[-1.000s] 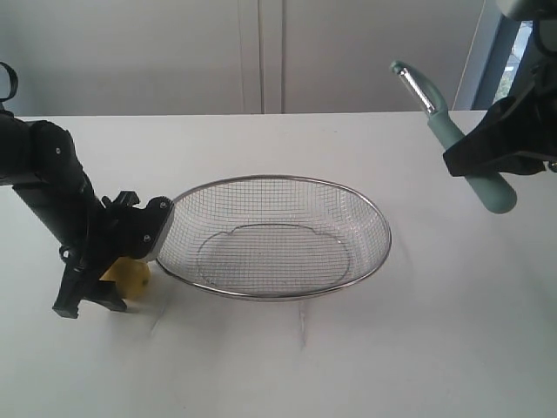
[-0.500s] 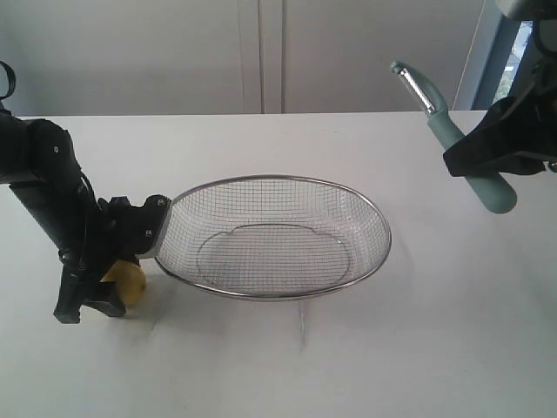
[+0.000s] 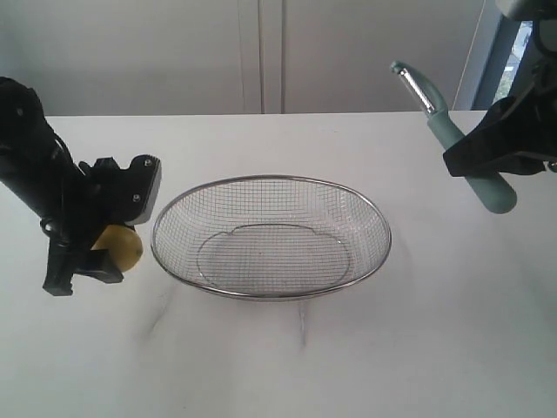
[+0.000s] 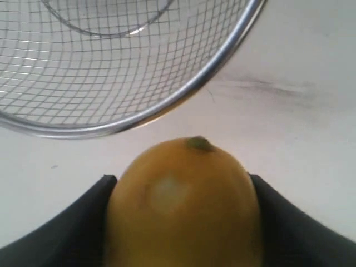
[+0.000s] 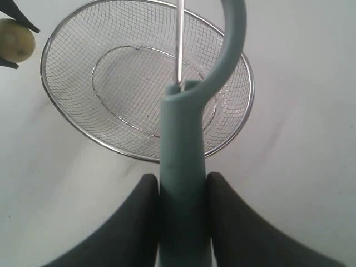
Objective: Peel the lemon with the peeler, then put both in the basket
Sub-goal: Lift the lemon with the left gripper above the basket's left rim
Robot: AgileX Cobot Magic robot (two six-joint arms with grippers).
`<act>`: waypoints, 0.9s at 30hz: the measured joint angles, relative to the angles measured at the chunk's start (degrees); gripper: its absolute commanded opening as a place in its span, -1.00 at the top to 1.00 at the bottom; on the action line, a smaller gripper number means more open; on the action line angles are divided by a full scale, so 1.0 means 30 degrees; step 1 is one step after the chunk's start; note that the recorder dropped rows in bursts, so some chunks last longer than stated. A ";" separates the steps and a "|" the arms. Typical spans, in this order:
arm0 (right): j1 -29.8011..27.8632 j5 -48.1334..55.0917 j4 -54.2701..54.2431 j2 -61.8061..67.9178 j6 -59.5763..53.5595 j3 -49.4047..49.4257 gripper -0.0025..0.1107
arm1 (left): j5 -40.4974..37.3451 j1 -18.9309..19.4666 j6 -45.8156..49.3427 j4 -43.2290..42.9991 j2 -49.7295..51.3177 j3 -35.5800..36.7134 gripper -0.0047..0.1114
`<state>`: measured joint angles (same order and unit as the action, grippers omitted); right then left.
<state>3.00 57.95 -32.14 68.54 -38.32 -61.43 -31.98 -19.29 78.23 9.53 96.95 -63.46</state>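
A: Moved: left gripper (image 3: 111, 254) has pulled back from the basket (image 3: 271, 297) rim, taking the lemon (image 3: 124, 246) with it. Right side same.
B: Exterior?
A: Lemon pinched, left of basket, apart from it. Right gripper (image 3: 477, 161) high at right, clamped on the peeler (image 3: 452, 139) handle, blade up.
B: Left wrist?
A: Left fingers (image 4: 83, 222) press the lemon's sides, rim beyond.
B: Right wrist?
A: Right fingers (image 5: 133, 222) squeeze the teal handle, basket below.
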 measured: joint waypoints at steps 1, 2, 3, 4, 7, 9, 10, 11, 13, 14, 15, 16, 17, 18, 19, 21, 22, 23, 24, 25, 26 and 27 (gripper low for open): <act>0.0000 0.0000 0.0000 0.0000 0.0000 0.0000 0.96 | 0.0000 0.0000 -0.0061 0.0000 -0.0230 0.0000 0.85; 0.0000 0.0000 0.0000 0.0000 0.0000 0.0000 0.96 | 0.0000 0.0000 -0.0246 0.0000 -0.0466 0.0009 0.85; 0.0000 0.0000 0.0000 0.0000 -0.0036 0.0000 0.96 | -0.0035 0.0000 -0.0389 0.0000 -0.0710 0.0009 0.85; 0.0000 0.0000 0.0000 0.0000 -0.0038 0.0000 0.96 | -0.0035 0.0000 -0.0466 0.0032 -0.0903 0.0009 0.85; 0.0000 0.0000 0.0000 0.0000 -0.0038 0.0000 0.96 | -0.0035 0.0000 -0.0592 0.0324 -0.1583 0.0009 0.85; 0.0000 0.0000 0.0000 0.0000 -0.0063 0.0000 0.96 | -0.0035 0.0000 -0.0688 0.0780 -0.2074 0.0009 0.85; 0.0000 0.0000 0.0000 0.0000 -0.0063 0.0000 0.96 | -0.0035 0.0000 -0.0757 0.1144 -0.2327 0.0009 0.85; 0.0000 0.0000 0.0000 0.0000 -0.0063 0.0000 0.96 | -0.0035 0.0000 -0.0765 0.1567 -0.2579 0.0009 0.85; 0.0000 0.0000 0.0000 0.0000 -0.0063 0.0000 0.96 | 0.0004 0.0000 -0.0765 0.2413 -0.3025 0.0009 0.85; 0.0000 0.0000 0.0000 0.0000 -0.0063 0.0000 0.96 | 0.0003 0.0000 -0.0765 0.2950 -0.3267 0.0009 0.85; 0.0000 0.0000 0.0000 0.0000 -0.0063 0.0000 0.96 | 0.0003 0.0000 -0.0774 0.3568 -0.3507 0.0009 0.85; 0.0000 0.0000 0.0000 0.0000 -0.0063 0.0000 0.96 | 0.0003 0.0000 -0.0774 0.4282 -0.3743 0.0009 0.85; 0.0000 0.0000 0.0000 0.0000 -0.0063 0.0000 0.96 | 0.0040 0.0000 -0.0774 0.5056 -0.3928 0.0009 0.85; 0.0000 0.0000 0.0000 0.0000 -0.0063 0.0000 0.96 | 0.0040 0.0000 -0.0774 0.5725 -0.4161 0.0009 0.85; 0.0000 0.0000 0.0000 0.0000 -0.0063 0.0000 0.96 | 0.0040 0.0000 -0.0774 0.6798 -0.4378 0.0009 0.85; 0.0000 0.0000 0.0000 0.0000 -0.0063 0.0000 0.96 | 0.0040 0.0000 -0.0774 0.8341 -0.4738 0.0009 0.85; 0.0000 0.0000 0.0000 0.0000 -0.0063 0.0000 0.96 | 0.0040 0.0000 -0.0774 0.9565 -0.4957 0.0009 0.85; 0.0000 0.0000 0.0000 0.0000 -0.0063 0.0000 0.96 | -0.0027 0.0000 -0.0774 1.0373 -0.5074 0.0009 0.85; 0.0000 0.0000 0.0000 0.0000 -0.0063 0.0000 0.96 | -0.0185 0.0000 -0.0774 1.1177 -0.5174 0.0009 0.85; 0.0000 0.0000 0.0000 0.0000 -0.0063 0.0000 0.96 | -0.0556 0.0000 -0.0774 1.2285 -0.5289 0.0009 0.85; 0.0000 0.0000 0.0000 0.0000 -0.0063 0.0000 0.96 | -0.0921 0.0000 -0.0774 1.2916 -0.5324 0.0009 0.85; 0.0000 0.0000 0.0000 0.0000 -0.0063 0.0000 0.96 | -0.1325 0.0000 -0.0774 1.3563 -0.5367 0.0009 0.85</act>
<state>3.00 57.95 -32.14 68.54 -38.51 -61.43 -35.96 -19.29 75.91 50.22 80.85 -63.43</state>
